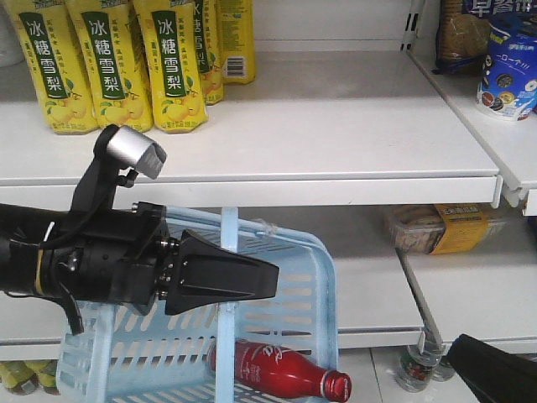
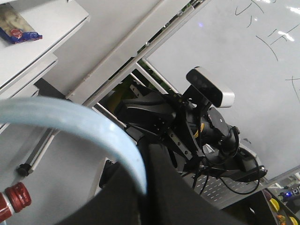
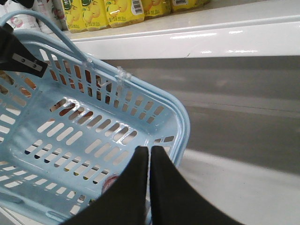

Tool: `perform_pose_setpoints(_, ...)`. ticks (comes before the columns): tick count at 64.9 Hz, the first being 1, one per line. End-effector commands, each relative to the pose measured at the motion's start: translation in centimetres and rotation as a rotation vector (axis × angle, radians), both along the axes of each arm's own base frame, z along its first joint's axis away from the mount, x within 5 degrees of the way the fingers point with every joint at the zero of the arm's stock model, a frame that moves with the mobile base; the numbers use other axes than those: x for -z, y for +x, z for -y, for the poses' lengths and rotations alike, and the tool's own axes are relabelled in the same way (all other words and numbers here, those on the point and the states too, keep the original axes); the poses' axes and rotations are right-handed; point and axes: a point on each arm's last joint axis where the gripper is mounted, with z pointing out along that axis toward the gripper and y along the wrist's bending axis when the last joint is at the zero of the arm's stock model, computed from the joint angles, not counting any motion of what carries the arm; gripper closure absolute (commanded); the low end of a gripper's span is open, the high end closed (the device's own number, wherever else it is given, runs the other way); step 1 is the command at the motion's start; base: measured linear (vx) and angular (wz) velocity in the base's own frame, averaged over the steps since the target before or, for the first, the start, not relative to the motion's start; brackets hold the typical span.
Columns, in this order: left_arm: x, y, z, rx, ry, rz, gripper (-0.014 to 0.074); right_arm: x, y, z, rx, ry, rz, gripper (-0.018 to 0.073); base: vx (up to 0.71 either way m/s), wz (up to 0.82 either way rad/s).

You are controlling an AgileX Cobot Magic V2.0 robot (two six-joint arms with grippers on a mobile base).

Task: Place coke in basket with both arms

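The pale blue basket (image 1: 323, 285) hangs tilted in front of the lower shelf. Its strap handle (image 1: 228, 231) runs through my left gripper (image 1: 270, 277), which is shut on it. The left wrist view shows that handle (image 2: 70, 119) curving in between the dark fingers (image 2: 187, 192). The coke (image 1: 281, 369) lies on its side at the basket's bottom, its red cap (image 2: 16, 197) poking past the right side. Red shows through the floor slots (image 3: 110, 180), so I cannot tell whether the coke is inside or beneath. My right gripper (image 3: 150, 149) is shut and empty, off to the right of the basket.
Yellow pear-drink bottles (image 1: 109, 59) line the upper shelf, whose white edge (image 1: 336, 180) juts out above the basket. Snack bags (image 1: 503, 67) sit at the upper right. A packaged box (image 1: 445, 227) lies on the lower shelf, and a small jar (image 1: 415, 365) stands below it.
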Motion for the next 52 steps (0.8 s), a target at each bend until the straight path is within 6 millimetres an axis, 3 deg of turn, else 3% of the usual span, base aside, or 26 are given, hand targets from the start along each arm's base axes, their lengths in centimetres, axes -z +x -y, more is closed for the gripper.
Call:
perform_pose_setpoints(1,-3.41,-1.82,-0.16,0.145,-0.209,0.027,0.0603,-0.83,0.19,0.14,0.02,-0.025,0.039,0.0564,0.0,0.0)
perform_pose_setpoints(52,-3.55,-1.66,-0.16,0.127,-0.224,0.022,0.0603,-0.83,0.19,0.14,0.02,-0.026,0.039,0.0564,0.0,0.0)
